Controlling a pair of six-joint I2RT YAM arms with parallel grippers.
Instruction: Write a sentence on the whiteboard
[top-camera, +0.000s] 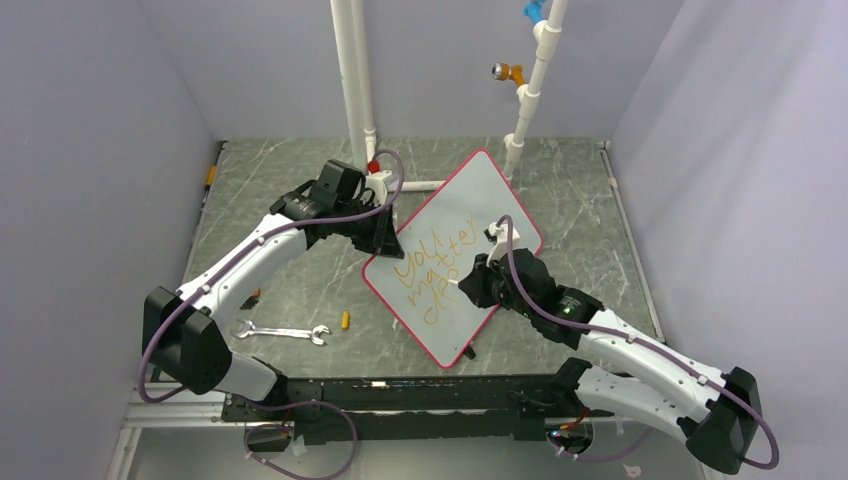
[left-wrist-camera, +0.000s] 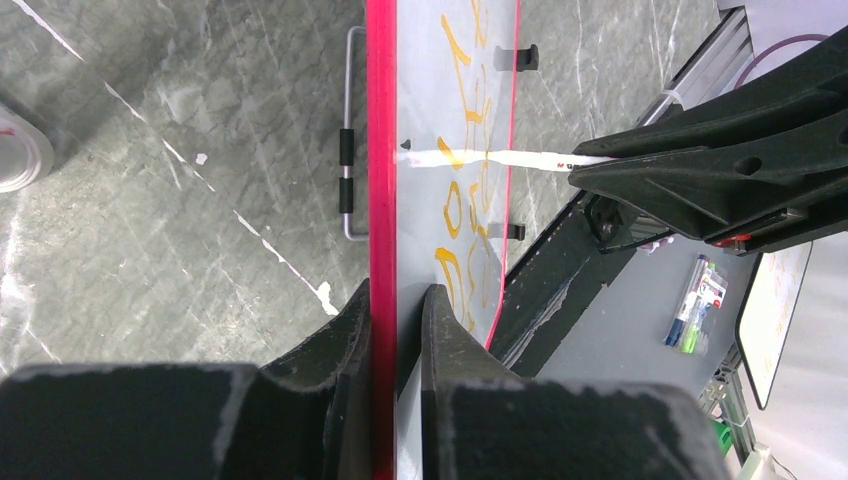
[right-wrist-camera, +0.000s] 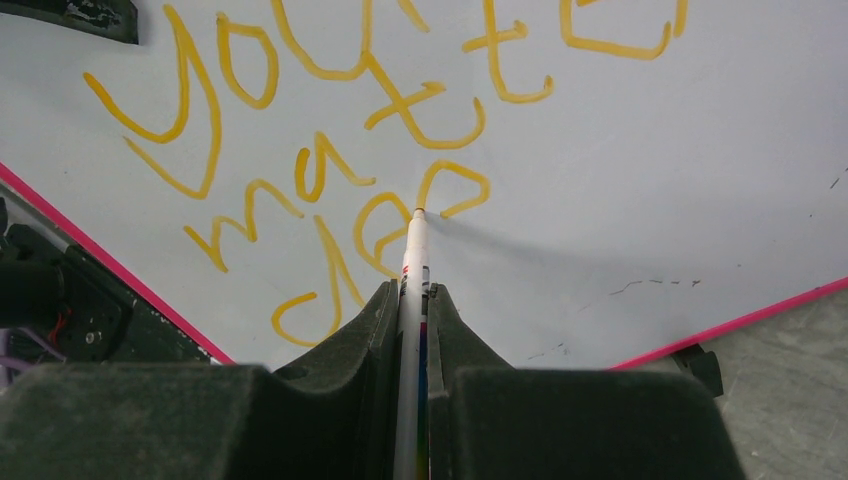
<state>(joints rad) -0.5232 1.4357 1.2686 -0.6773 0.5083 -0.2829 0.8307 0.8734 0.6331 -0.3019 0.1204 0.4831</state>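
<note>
The whiteboard (top-camera: 475, 190), pale with a red rim, lies tilted as a diamond in mid-table. The sentence (top-camera: 430, 278) in orange-yellow reads "You matter" with further strokes below. It also shows in the right wrist view (right-wrist-camera: 330, 110). My left gripper (top-camera: 384, 238) is shut on the whiteboard's left edge; in the left wrist view its jaws (left-wrist-camera: 397, 296) clamp the red rim (left-wrist-camera: 381, 150). My right gripper (top-camera: 468, 284) is shut on a white marker (right-wrist-camera: 413, 250). The marker's tip touches the whiteboard (right-wrist-camera: 650, 150) at the lowest line of lettering.
A silver wrench (top-camera: 283, 332) and a small orange cap (top-camera: 345, 320) lie on the marble table to the board's lower left. Two white pipes (top-camera: 350, 80) (top-camera: 530, 90) stand at the back. A wire handle (left-wrist-camera: 350, 180) sticks out behind the board.
</note>
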